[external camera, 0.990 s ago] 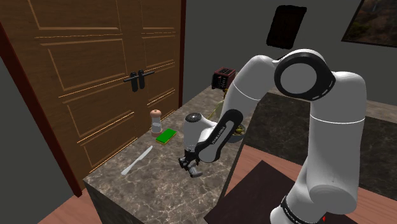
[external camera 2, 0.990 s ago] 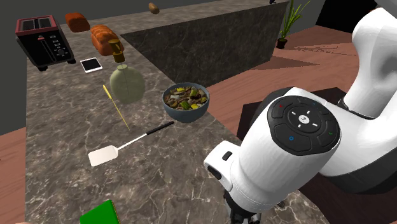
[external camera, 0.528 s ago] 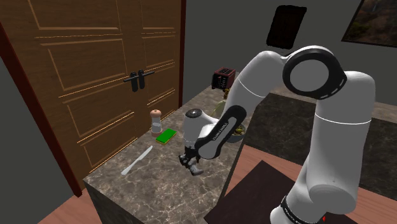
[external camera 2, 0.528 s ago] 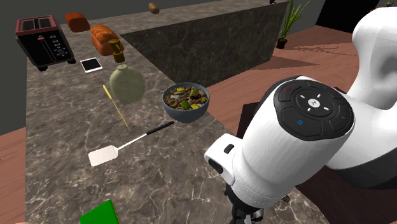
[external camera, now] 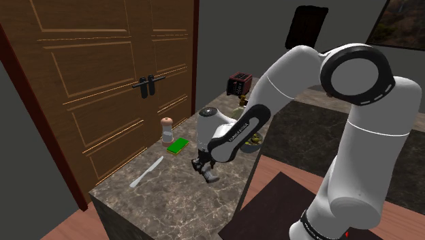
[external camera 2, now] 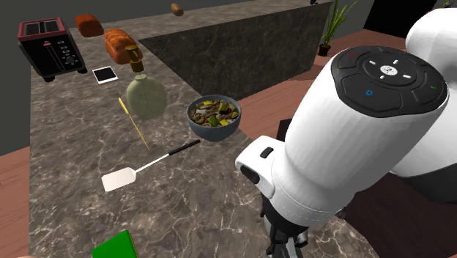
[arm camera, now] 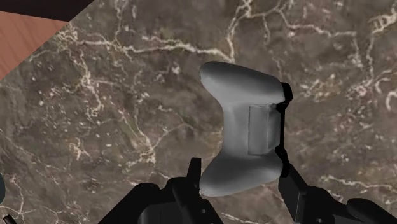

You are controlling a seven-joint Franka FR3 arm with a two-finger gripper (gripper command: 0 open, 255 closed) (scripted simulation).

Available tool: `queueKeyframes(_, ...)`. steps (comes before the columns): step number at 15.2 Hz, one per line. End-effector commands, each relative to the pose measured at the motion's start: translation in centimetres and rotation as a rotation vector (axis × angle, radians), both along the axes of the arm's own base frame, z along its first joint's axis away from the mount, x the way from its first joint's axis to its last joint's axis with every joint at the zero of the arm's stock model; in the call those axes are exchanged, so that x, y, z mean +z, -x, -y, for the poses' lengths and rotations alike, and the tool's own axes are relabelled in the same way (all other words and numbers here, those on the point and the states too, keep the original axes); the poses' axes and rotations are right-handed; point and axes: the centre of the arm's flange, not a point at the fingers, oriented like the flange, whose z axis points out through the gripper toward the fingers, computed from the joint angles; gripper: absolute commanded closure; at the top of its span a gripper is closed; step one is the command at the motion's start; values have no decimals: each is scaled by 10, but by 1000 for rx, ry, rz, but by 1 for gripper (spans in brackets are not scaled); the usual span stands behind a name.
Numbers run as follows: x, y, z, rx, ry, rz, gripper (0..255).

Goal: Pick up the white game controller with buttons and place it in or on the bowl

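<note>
Game controller (arm camera: 245, 130), grey-white, sat pinched in my gripper (arm camera: 240, 169) (one black finger on each flank) over the marble counter (arm camera: 114, 108), well apart from the bowl (external camera 2: 213, 134).

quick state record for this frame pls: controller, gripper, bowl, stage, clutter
controller: grey-white game controller, on or just over the marble counter; cannot tell which
gripper: gripper shut on it, one finger on each side
bowl: dark bowl, holds food, stands apart from the gripper
stage: grasped, not yet placed
clutter: spatula, green flask, toaster
</note>
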Motion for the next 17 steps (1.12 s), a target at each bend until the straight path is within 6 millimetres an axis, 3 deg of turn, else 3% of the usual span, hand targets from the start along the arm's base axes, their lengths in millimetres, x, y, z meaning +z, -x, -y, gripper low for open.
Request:
queueKeyframes(1,12,0,0,0,0,0,255)
queueKeyframes(17,96,0,0,0,0,0,255)
